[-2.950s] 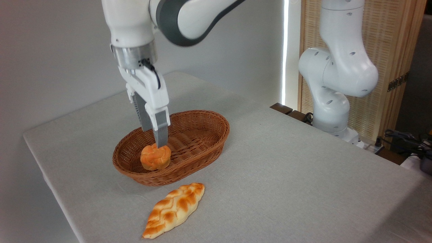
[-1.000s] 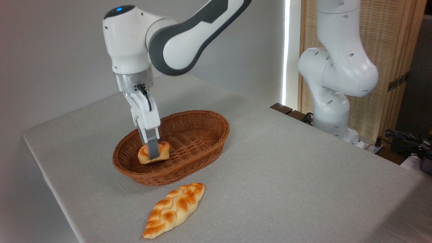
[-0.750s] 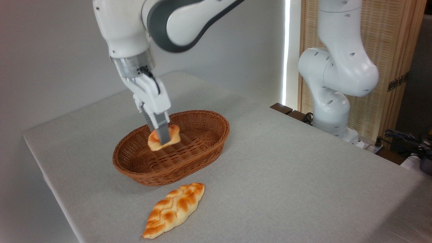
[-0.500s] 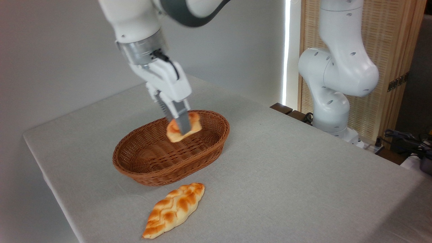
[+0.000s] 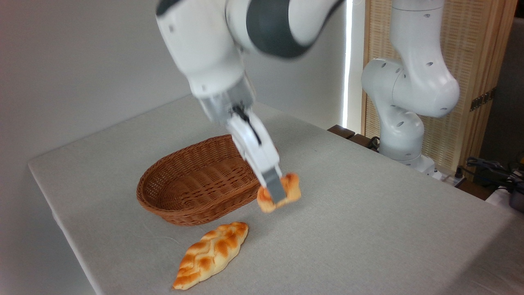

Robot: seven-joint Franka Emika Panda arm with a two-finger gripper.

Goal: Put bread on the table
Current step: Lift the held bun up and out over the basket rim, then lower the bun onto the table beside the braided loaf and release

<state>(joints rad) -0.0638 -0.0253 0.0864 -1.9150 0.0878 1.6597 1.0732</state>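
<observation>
Gripper (image 5: 277, 196) pinches bread (image 5: 279, 193), held above table (image 5: 368, 213), just right of wicker basket (image 5: 196, 184). Braided loaf (image 5: 211, 254) lies on cloth, near side of basket.

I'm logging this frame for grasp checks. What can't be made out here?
- The far finger of the gripper: hidden behind the near finger and the bun.
- The bun's knotted top: smeared by motion blur.
- The right end of the wicker basket: covered by the gripper.
- The upper arm: cut off by the top edge.
</observation>
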